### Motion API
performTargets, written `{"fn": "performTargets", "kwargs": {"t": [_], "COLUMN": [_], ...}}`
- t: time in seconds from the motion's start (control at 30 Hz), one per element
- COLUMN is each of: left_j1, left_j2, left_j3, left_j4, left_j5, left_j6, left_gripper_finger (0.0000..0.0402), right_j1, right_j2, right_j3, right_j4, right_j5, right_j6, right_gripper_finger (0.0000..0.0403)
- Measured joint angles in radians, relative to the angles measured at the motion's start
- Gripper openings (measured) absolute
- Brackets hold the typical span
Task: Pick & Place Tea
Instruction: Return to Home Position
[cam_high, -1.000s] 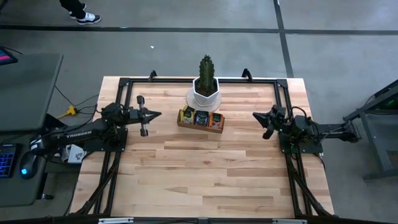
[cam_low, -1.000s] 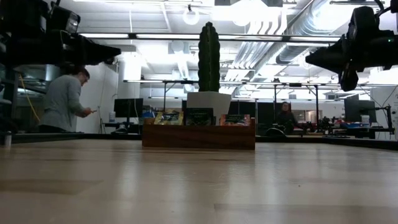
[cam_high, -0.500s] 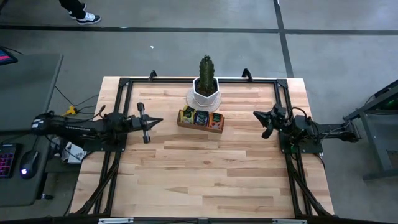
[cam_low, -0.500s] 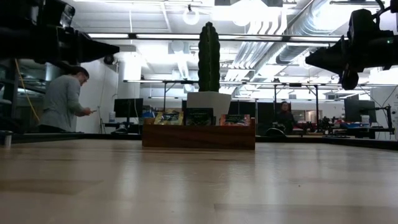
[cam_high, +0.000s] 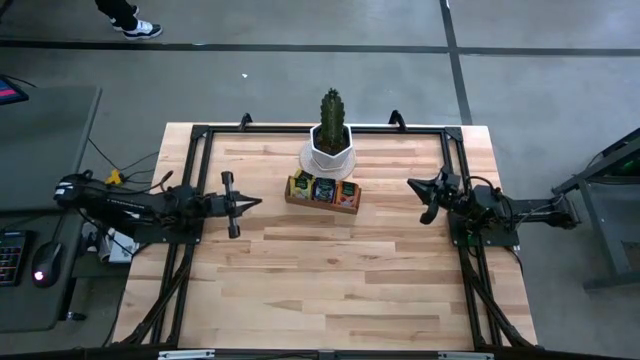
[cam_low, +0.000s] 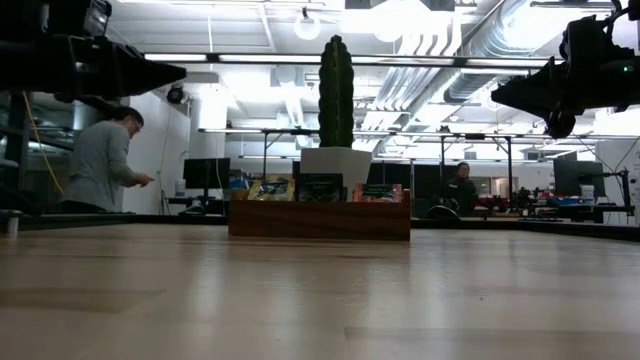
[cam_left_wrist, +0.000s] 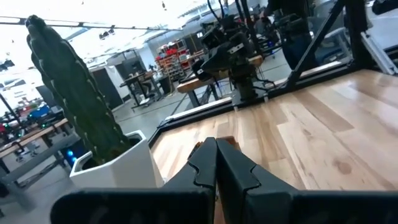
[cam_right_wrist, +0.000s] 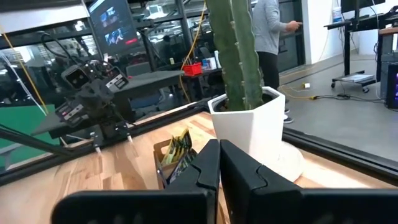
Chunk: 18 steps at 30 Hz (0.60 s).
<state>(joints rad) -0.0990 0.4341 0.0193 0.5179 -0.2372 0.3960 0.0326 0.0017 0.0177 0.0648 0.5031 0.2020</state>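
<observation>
From above, the tea bags (cam_high: 322, 189) are too small to read. Low down, the wooden tray (cam_low: 320, 222) hides their bottoms. In its wrist view, the right gripper (cam_right_wrist: 219, 144) covers most of the tray.

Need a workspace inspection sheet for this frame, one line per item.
Surface: wooden table; no loose sachets seen.
Job's things: tea sachets upright in all three compartments of wooden tray.
Clutter: potted cactus behind tray.
End effectors: left end effector shut, left of tray; right end effector shut, right of tray; both raised, empty.
Cables: loose cables on floor beside left arm.
Surroundings: person standing beyond table.
</observation>
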Motion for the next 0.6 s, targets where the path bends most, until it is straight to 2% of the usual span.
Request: {"fn": "performTargets", "kwargs": {"t": [0.6], "left_j1": [0.000], "left_j2": [0.000], "left_j3": [0.000], "left_j4": [-0.201], "left_j5": [-0.001], "left_j6": [0.000], "left_gripper_finger": [0.0000], "right_j1": [0.000], "right_j2": [0.006], "right_j3": [0.000], "right_j4": [0.005], "right_j5": [-0.001], "right_j6": [-0.001], "right_gripper_finger": [0.0011]}}
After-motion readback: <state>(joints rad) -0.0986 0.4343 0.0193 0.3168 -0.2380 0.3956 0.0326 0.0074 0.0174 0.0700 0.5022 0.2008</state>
